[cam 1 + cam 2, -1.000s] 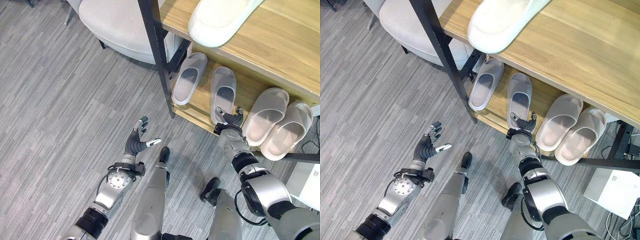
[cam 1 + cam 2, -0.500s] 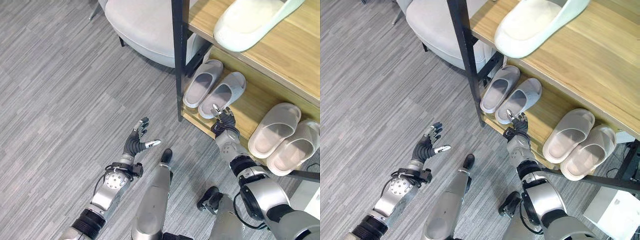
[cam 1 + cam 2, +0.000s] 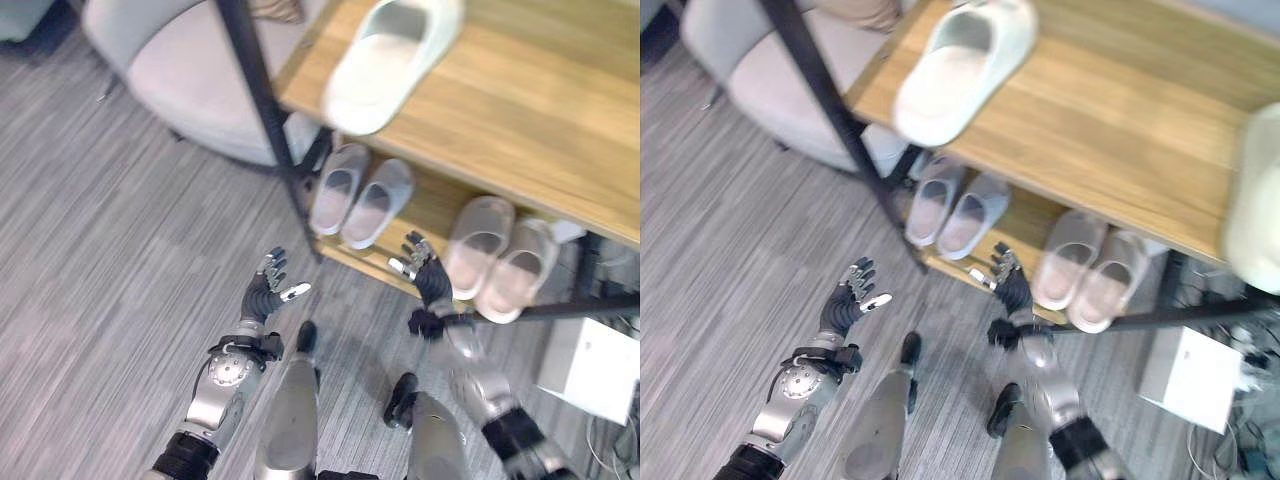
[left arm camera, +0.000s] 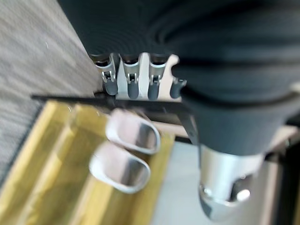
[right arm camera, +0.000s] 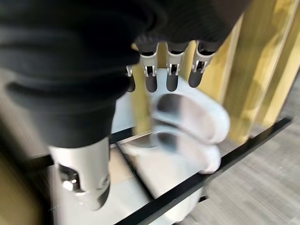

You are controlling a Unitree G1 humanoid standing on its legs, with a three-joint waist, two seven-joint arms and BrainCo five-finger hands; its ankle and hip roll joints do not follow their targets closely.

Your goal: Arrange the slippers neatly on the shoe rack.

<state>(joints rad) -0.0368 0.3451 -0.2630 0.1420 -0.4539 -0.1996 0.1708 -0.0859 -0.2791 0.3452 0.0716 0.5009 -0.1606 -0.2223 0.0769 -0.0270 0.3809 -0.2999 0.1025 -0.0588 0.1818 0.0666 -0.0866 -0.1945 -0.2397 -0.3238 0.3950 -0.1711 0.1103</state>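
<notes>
We count two slipper pairs [image 3: 362,193] [image 3: 497,256] side by side on the lower shelf [image 3: 433,205], two slippers set apart atop the shoe rack [image 3: 540,110]; left hand [image 3: 264,297] and right hand [image 3: 428,280] empty, fingers spread — nearly done, we judge.

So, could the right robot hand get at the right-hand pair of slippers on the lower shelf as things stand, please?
Probably yes. The right robot hand is open and holds nothing, just in front of the lower shelf, beside the right-hand pair. Nothing lies between them.
</notes>
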